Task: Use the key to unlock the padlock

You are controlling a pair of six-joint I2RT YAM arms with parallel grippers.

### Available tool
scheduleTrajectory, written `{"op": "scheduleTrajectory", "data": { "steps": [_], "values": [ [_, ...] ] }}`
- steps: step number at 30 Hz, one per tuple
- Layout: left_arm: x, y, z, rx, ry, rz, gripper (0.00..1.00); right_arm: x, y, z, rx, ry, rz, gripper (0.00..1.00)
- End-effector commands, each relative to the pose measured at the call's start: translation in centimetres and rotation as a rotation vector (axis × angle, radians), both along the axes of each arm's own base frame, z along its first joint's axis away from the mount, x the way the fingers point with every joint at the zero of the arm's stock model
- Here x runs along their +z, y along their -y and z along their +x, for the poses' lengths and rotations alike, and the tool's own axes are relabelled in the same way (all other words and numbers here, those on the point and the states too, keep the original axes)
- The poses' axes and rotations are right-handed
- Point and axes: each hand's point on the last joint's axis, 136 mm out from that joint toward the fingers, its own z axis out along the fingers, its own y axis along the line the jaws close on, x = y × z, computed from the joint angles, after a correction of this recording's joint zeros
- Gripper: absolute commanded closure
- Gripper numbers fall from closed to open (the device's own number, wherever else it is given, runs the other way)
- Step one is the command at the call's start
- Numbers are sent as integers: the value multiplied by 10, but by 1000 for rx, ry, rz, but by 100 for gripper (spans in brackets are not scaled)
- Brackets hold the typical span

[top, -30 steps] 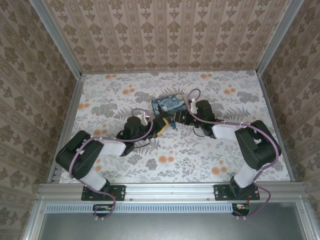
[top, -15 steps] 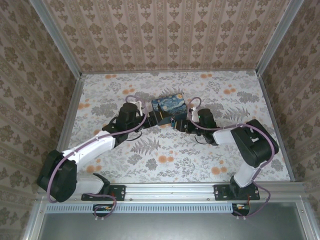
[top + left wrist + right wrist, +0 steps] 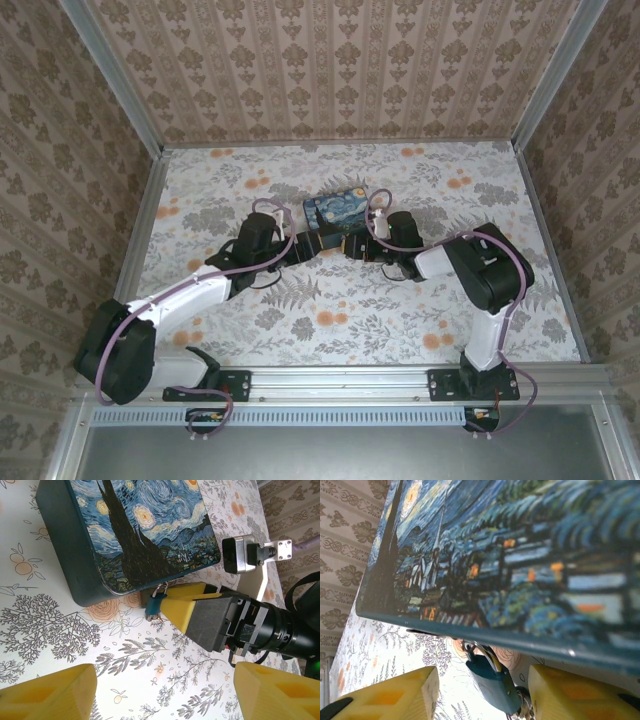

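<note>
1. Bench [image 3: 220,180]: box [image 3: 338,213] hasn't moved.
2. Left arm [image 3: 190,290] has shifted slightly by the box; right arm [image 3: 480,265] edged in. I read it as both lining up on the padlock [image 3: 154,604].
3. Left claw [image 3: 165,672]: released, fingers wide, nothing between.
4. Right claw [image 3: 482,677]: released, straddling the padlock, not clamped.
5. Padlock: tiny, teal, silver shackle, hanging at the box's edge, looks locked. Key: can't tell.
</note>
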Motion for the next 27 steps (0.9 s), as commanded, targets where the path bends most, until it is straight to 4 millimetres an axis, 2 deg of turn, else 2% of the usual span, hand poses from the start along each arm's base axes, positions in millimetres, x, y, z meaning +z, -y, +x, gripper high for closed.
{"op": "scheduleTrajectory", "data": {
  "steps": [1,5,14,16,18,21,25,27],
  "values": [
    [-1,-1,1,5,-2,-9,27,-1,-7,1,37,0,28,51],
    [-3,-1,0,7,-8,-13,27,-4,-10,-4,54,-14,43,55],
    [-6,0,0,13,-18,-22,27,-12,-13,-10,61,-38,48,72],
    [-6,0,0,15,-19,-27,27,-12,-14,-10,63,-40,49,71],
    [-7,0,0,16,-23,-32,27,-15,-16,-12,68,-47,47,63],
    [-8,0,-1,18,-26,-36,27,-17,-18,-12,70,-51,44,60],
    [-7,0,0,18,-27,-38,27,-22,-20,-12,70,-60,37,61],
    [-8,0,0,19,-28,-38,27,-25,-21,-12,68,-64,34,65]
  ]
}}
